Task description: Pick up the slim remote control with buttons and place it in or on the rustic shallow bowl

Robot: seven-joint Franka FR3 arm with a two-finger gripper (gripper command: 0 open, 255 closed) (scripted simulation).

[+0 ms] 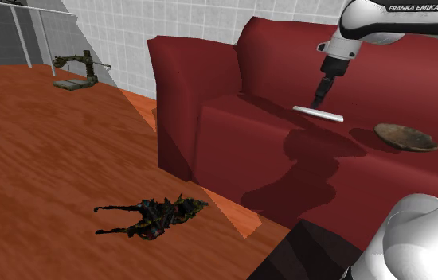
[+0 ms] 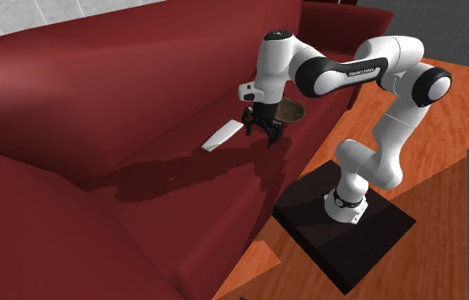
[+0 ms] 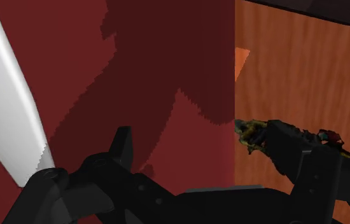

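Observation:
A slim white remote [image 1: 318,114] lies on the red sofa's seat cushion [image 1: 265,143]. Farther toward the shoulder view's right on the same seat rests a brown shallow bowl [image 1: 405,136]. My black gripper [image 1: 318,101] hangs above the seat, off to one side of the remote, open and holding nothing. In the second exterior view the remote [image 2: 222,135] lies to the left of the gripper [image 2: 261,128], and the bowl [image 2: 289,109] sits just behind it. In the wrist view the remote [image 3: 8,102] lies outside one finger [image 3: 121,147], not between the two.
A dark tangled object [image 1: 152,216] lies on the wooden floor in front of the sofa. A small dark stand-like item [image 1: 78,70] sits farther back by the tiled wall. The sofa's backrest [image 2: 96,77] rises behind the seat. My dark base box [image 2: 344,226] stands on the floor.

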